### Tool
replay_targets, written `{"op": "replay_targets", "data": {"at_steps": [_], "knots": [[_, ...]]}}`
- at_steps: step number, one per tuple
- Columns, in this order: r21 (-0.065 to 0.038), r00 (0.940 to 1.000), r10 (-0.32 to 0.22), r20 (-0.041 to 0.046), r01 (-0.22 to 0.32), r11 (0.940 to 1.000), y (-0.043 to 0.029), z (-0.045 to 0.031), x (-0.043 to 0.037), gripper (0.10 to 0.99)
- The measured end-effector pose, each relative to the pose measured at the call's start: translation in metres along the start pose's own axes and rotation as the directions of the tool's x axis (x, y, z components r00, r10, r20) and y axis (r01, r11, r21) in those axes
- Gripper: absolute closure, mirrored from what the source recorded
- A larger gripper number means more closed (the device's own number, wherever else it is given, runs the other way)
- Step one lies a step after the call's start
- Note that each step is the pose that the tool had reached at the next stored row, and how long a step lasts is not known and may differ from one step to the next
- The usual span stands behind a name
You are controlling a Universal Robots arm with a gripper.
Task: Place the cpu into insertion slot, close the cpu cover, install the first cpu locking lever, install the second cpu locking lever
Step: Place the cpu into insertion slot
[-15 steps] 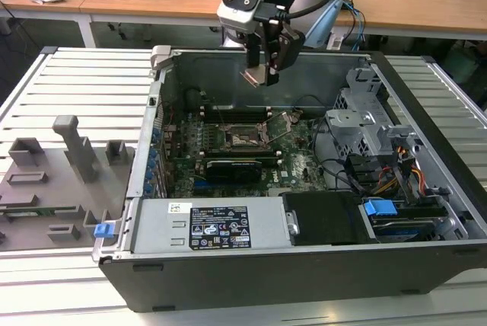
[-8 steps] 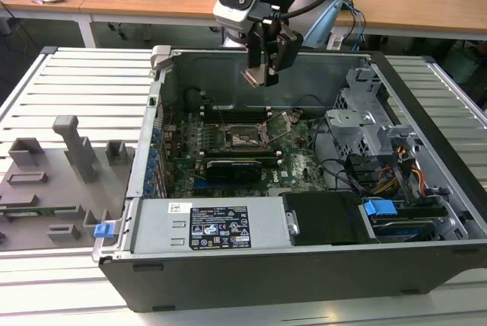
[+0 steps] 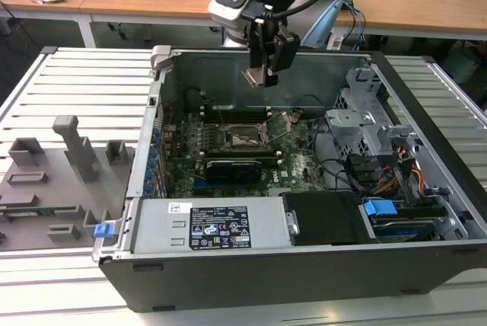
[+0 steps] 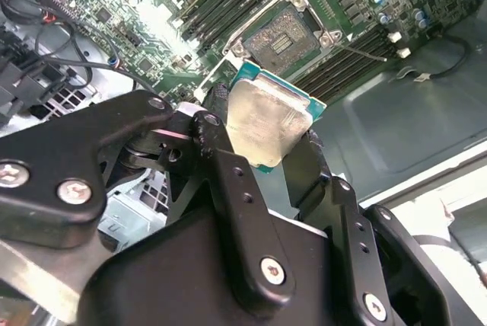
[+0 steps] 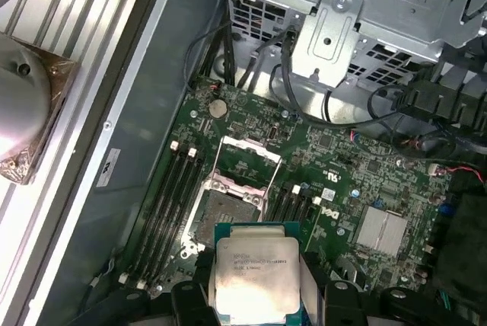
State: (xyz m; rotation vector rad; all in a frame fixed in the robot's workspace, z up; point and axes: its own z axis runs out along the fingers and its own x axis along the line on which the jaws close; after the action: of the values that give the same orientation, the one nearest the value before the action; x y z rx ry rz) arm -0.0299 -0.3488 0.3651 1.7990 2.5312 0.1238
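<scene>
In the exterior view, the gripper (image 3: 262, 76) hangs in the upper middle of the frame. It is above the open computer case (image 3: 152, 151) and level with its far rim, with free air on every side. Its fingers are closed on the cpu (image 3: 252, 77), which is held roughly flat, well above the green board (image 3: 304, 166). The insertion slot (image 3: 245, 137) lies below, near the board's middle, between memory slots and cables. A printed label (image 3: 219, 227) sits on the grey box at the lower centre.

In the second wrist view, two black fingers (image 4: 221, 151) pinch opposite edges of the cpu (image 4: 270, 124). Its pale metal face is towards the camera and a green rim shows. The insertion slot (image 4: 285, 36) is bare beyond it, and a thin metal lever (image 4: 365, 52) lies swung out beside the slot.

In the first wrist view, the cpu (image 5: 256, 276) is roughly square, so no long axis can be told. Its edges are turned somewhat from those of the insertion slot (image 5: 228, 215). Small print crosses its face. The cpu cover (image 5: 249, 149) stands flipped open at the slot's far edge.
</scene>
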Motion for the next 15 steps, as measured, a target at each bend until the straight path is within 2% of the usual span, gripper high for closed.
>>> {"op": "replay_targets", "data": {"at_steps": [7,15], "knots": [[-0.002,0.9967,0.081,0.0068,-0.081,0.9967,0.0,0.0001,0.0,0.557],[-0.004,0.9881,0.153,0.0128,-0.153,0.9882,0.0,0.0003,0.0,0.557]]}}
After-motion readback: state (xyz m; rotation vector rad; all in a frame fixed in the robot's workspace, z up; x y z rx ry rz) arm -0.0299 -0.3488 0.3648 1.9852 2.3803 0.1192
